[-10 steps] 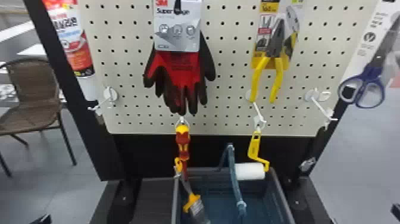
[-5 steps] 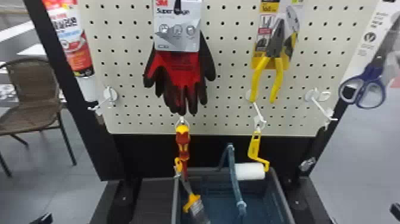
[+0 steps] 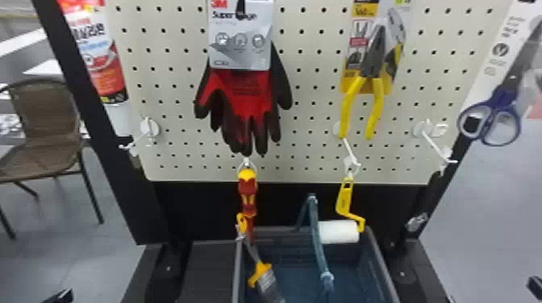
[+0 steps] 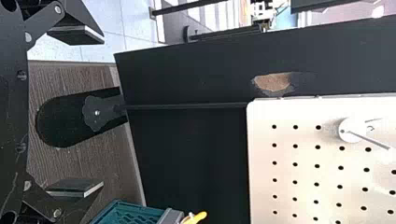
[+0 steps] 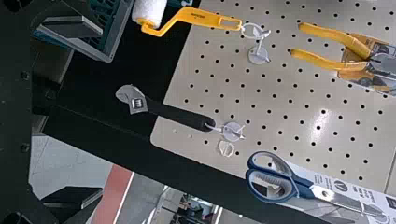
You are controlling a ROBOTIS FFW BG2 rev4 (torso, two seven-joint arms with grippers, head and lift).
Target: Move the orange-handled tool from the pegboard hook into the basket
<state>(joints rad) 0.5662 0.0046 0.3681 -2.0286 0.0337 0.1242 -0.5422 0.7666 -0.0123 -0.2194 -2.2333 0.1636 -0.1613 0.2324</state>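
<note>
The left pincer and right pincer are open; the right should hold the orange-handled roller firmly, then lift its ring carefully off the hook.

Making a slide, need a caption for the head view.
Gloves, pliers and scissors hang above a yellow-handled paint roller and an open basket.

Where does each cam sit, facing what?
Head: on the head, forward and down at pegboard and basket; dark parts, likely the arms', in both lower corners.
Left wrist: at the pegboard's lower left; left end effector, open.
Right wrist: at the pegboard's right side; right end effector, open.
Head and right wrist share roller, yellow-handled pliers, scissors.
</note>
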